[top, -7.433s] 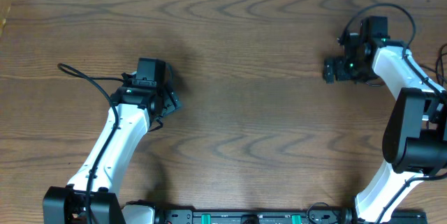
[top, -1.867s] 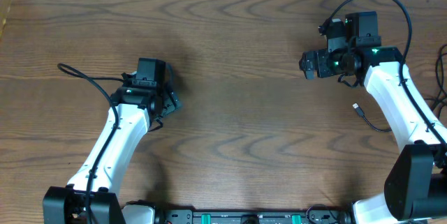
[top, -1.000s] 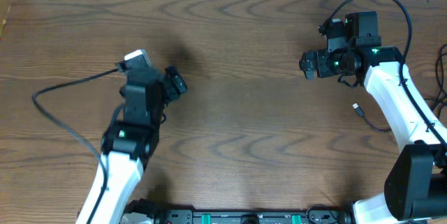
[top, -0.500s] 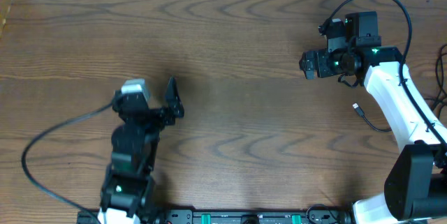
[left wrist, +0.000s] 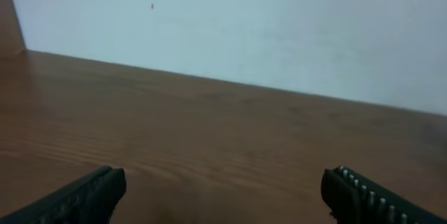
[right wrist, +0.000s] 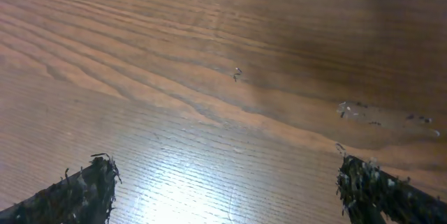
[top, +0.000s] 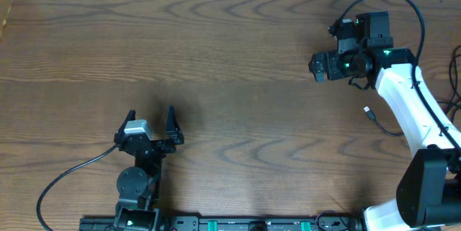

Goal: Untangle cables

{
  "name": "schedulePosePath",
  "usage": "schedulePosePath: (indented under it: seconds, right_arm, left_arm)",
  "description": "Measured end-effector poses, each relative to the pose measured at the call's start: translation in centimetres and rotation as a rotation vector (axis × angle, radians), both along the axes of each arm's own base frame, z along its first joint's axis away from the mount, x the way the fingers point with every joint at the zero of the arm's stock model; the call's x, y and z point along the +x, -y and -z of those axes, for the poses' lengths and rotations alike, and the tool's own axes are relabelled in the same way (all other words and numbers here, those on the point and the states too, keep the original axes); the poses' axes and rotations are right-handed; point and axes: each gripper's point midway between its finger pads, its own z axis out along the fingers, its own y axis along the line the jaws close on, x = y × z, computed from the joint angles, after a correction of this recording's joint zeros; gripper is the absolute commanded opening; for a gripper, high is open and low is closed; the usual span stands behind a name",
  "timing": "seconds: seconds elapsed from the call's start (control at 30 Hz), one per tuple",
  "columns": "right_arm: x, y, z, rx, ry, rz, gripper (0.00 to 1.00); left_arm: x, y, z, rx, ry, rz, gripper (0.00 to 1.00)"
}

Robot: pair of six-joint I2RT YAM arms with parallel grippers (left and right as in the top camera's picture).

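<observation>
A thin black cable with a small plug end [top: 369, 112] lies on the wooden table at the right and runs under my right arm. More thin cords show at the table's right edge [top: 454, 73]; I cannot tell their colour. No white or grey cable shows clearly. My right gripper [top: 317, 67] is open and empty, up and left of the plug; its wrist view [right wrist: 234, 189] shows only bare wood between the fingers. My left gripper [top: 151, 118] is open and empty near the front edge, far from the cables; its wrist view [left wrist: 223, 196] shows bare table and wall.
The left arm's thick black camera cable [top: 68, 177] loops over the table at the front left. The right arm [top: 414, 116] stretches along the right side. A white wall [left wrist: 244, 21] borders the table's far edge.
My left arm has pulled back toward the front edge and folded, its gripper now wide open and facing the far wall. The right arm and the black cable have not moved lately.
</observation>
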Motion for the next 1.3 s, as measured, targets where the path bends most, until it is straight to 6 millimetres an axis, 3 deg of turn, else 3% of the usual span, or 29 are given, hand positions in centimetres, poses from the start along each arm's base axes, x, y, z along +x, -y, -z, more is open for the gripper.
schedulePosePath:
  seconds: [0.37, 0.83, 1.3]
  right_arm:
    - [0.0, 0.0, 0.0, 0.000, 0.000, 0.000, 0.99]
    - [0.0, 0.0, 0.0, 0.000, 0.000, 0.000, 0.99]
    - [0.0, 0.0, 0.0, 0.000, 0.000, 0.000, 0.99]
  left_arm:
    - [-0.9, -0.6, 4.6, 0.097, -0.192, -0.007, 0.95]
    - [-1.5, -1.7, 1.4, 0.102, -0.067, -0.047, 0.95]
    - [-1.5, -1.7, 1.3, 0.101, -0.063, -0.047, 0.95]
